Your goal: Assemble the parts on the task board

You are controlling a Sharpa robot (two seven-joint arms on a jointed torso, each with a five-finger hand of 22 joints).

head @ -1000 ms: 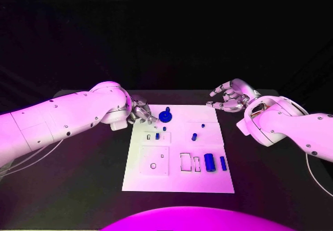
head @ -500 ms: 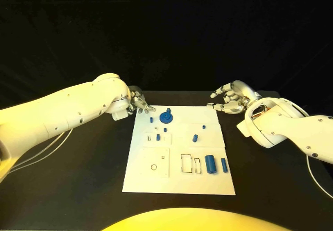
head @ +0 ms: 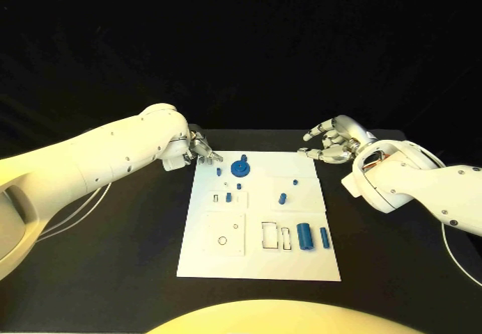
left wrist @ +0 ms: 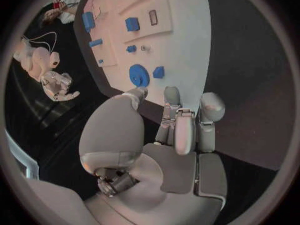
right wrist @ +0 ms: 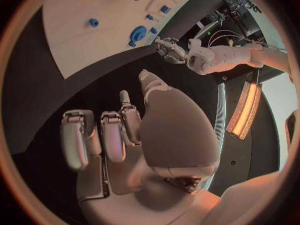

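Observation:
The white task board [head: 261, 259] lies in the middle of the table. A blue round disc [head: 240, 168] stands near its far edge, with a small blue piece [head: 219, 170] just left of it. More blue parts lie further down: small pegs [head: 282, 198] mid-board and two cylinders [head: 304, 235] near the front right. My left hand [head: 201, 149] hovers at the board's far left corner, fingers apart, holding nothing. In the left wrist view its fingers [left wrist: 178, 130] point at the disc [left wrist: 139, 75]. My right hand [head: 329, 142] hangs off the far right corner, fingers loosely spread and empty.
Black table [head: 120, 243] surrounds the board on every side. Rectangular slots [head: 269, 234] and a square plate with a hole [head: 223, 233] mark the board's front half. My right forearm [head: 411, 184] reaches in from the right, above the table, toward the board's far right corner.
My left hand has drawn back from the blue disc toward the board's far left corner, uncovering the small blue piece beside it. The right hand has barely moved.

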